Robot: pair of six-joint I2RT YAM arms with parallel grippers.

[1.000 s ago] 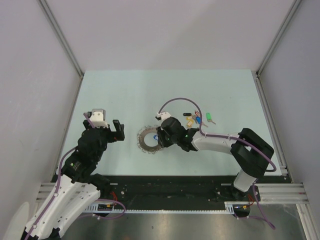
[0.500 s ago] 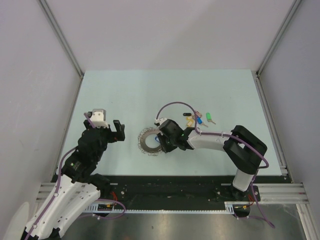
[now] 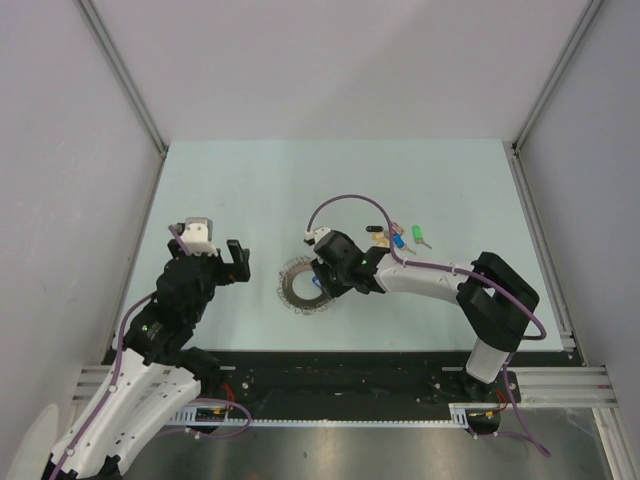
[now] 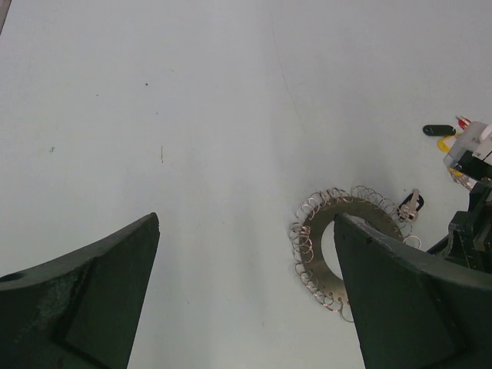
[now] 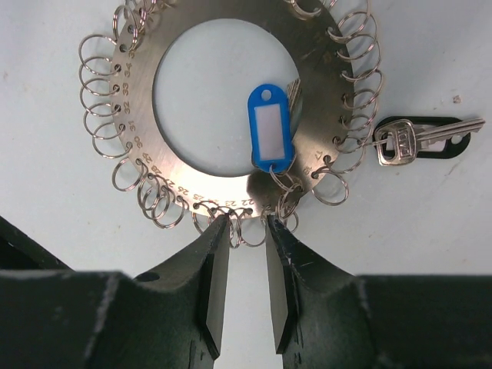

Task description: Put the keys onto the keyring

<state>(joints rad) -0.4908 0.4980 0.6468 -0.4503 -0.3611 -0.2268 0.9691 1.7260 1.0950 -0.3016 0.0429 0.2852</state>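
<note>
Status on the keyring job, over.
Left gripper open, left of keyring. Right gripper narrow, straddling a rim loop; grip unclear. Blue key, black key hooked on. Nothing blocking.

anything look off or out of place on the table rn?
Nothing stands out. The keyring lies flat and looks undamaged; a blue tag and a black-tagged key sit at its rim loops. The other keys lie in a loose cluster nearby, none scattered far.

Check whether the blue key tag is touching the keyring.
Touching. The right wrist view shows the blue key tag lying across the inner edge of the keyring, with its lower end resting on the metal plate beside a wire loop.
</note>
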